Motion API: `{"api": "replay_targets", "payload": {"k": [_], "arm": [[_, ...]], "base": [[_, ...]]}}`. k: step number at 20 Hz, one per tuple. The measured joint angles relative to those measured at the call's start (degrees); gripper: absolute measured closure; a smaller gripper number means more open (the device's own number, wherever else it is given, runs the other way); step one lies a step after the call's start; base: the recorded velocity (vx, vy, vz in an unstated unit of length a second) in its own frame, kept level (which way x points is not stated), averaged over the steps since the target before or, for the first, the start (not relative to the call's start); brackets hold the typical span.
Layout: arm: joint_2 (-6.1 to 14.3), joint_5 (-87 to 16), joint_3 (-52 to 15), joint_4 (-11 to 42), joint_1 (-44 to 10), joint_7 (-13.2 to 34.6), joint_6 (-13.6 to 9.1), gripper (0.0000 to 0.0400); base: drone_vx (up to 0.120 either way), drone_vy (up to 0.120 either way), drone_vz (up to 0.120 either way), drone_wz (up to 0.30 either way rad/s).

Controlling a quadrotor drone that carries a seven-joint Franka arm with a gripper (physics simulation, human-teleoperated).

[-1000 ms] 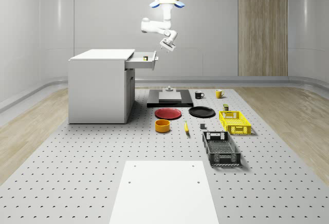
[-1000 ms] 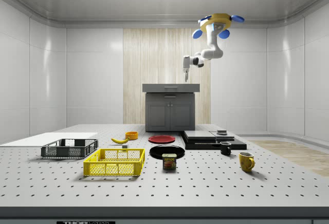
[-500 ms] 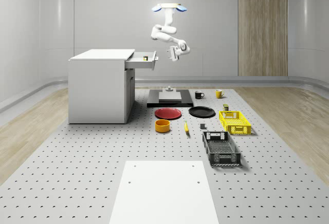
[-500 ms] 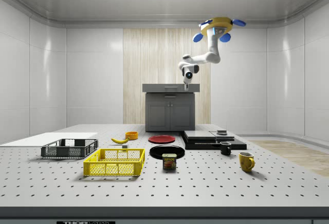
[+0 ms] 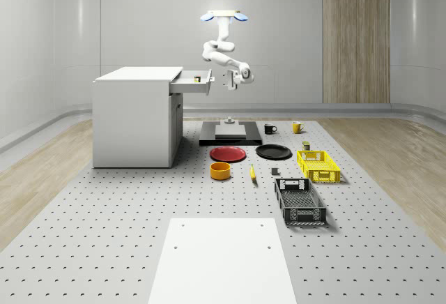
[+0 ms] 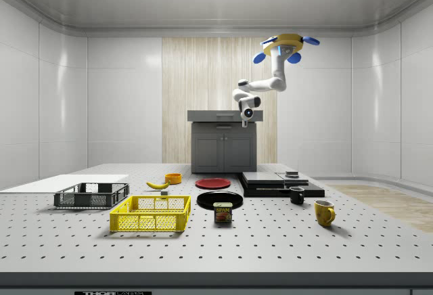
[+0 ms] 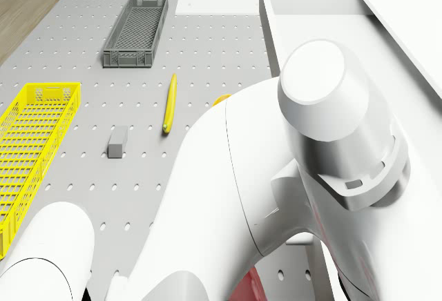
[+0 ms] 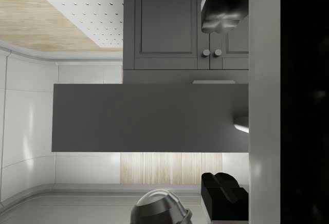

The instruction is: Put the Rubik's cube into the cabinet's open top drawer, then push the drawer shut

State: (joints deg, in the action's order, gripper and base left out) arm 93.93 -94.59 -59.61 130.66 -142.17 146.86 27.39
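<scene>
The Rubik's cube [image 5: 197, 77] lies as a small yellow-and-dark block inside the open top drawer [image 5: 193, 84] of the white cabinet [image 5: 136, 119]. I hover in the air just off the drawer's front, with the drone [image 5: 224, 17] higher than the cabinet top. The arm bends down, so my gripper [image 5: 229, 81] hangs at drawer height, a short gap from the drawer front. In the wrist view the gripper [image 8: 224, 106] faces the grey drawer front [image 8: 149, 117], its two black fingers [image 8: 224, 9] wide apart with nothing held. From the side, the gripper [image 6: 246, 120] sits before the drawer front [image 6: 223, 116].
On the perforated floor below lie a red plate [image 5: 228, 154], black plate [image 5: 273, 152], orange bowl [image 5: 220, 171], banana [image 7: 169, 103], yellow basket [image 5: 318, 165], grey crate [image 5: 300, 202], two mugs and a black platform [image 5: 230, 134].
The drone has sunk a little. The arm folded, bringing the gripper from above the drawer's front edge down to drawer-front height. The cube stayed in the drawer.
</scene>
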Motion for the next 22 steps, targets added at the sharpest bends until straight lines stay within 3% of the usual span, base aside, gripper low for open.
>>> {"api": "replay_targets", "payload": {"k": [3,7,12,22], "arm": [[-0.08,0.21,0.22,-0.36,-0.45,0.19,-0.34,0.0195],[-0.15,0.34,0.38,-0.62,-0.75,0.33,-0.59,0.0258],[-0.20,0.40,0.47,-0.75,-0.90,0.40,-0.74,0.0284],[-0.24,0.42,0.51,-0.82,-0.97,0.43,-0.85,0.0294]], "base": [[0.000,-0.080,0.000,0.000],[0.000,-0.120,0.000,0.000],[0.000,-0.112,0.000,0.000],[0.020,0.000,0.024,0.000]]}}
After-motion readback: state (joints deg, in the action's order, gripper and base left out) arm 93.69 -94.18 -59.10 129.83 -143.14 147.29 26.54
